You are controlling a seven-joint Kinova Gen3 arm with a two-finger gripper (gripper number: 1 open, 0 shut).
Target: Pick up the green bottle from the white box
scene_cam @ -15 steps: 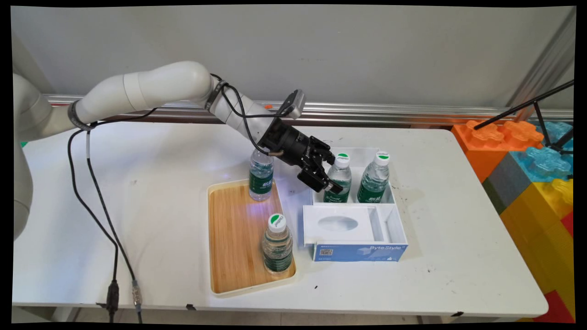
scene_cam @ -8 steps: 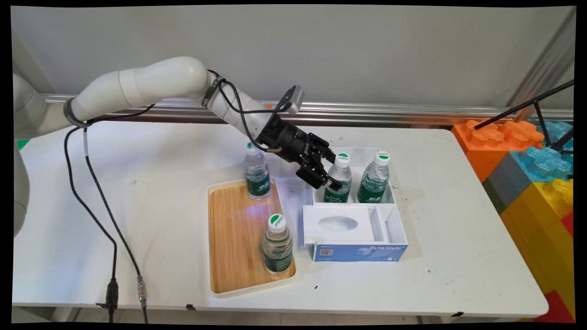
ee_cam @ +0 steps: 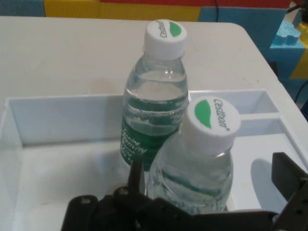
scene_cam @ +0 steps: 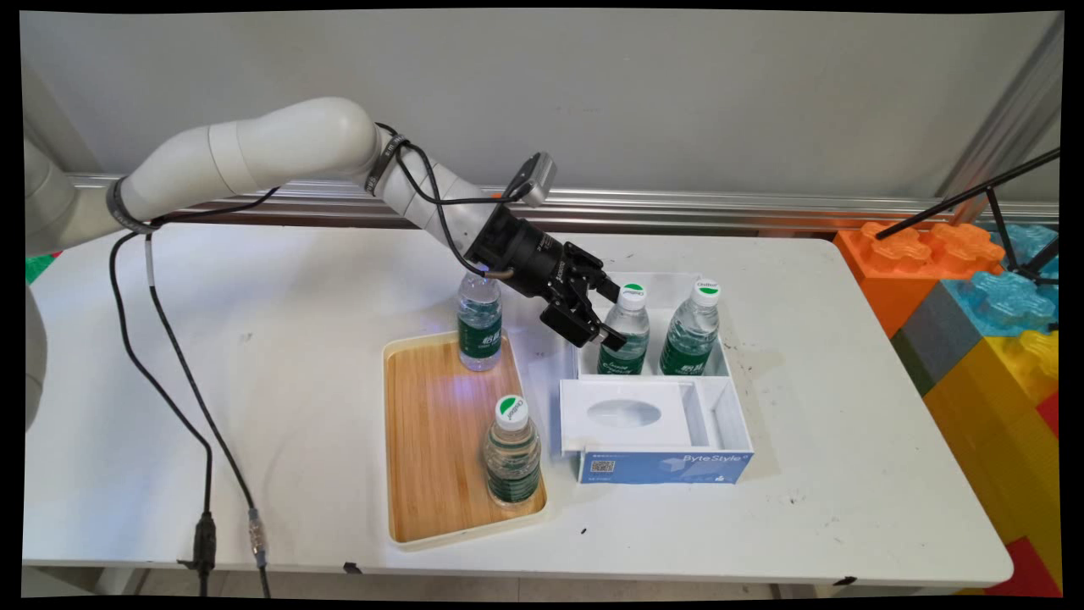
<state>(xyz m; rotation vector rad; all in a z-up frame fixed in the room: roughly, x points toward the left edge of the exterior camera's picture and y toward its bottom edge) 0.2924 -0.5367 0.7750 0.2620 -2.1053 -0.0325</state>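
gripper (scene_cam: 611, 320) spread apart around the nearer bottle (ee_cam: 197, 163), not clamped; bottle stands upright in white box (scene_cam: 656, 385) near counter (scene_cam: 296, 424) centre, second bottle (scene_cam: 693, 330) beside it.

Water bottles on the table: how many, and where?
4. Two stand in the white box's far compartment: left bottle, between the open gripper's fingers, and right bottle. Two stand on the wooden tray: far bottle, near bottle. None seems hidden.
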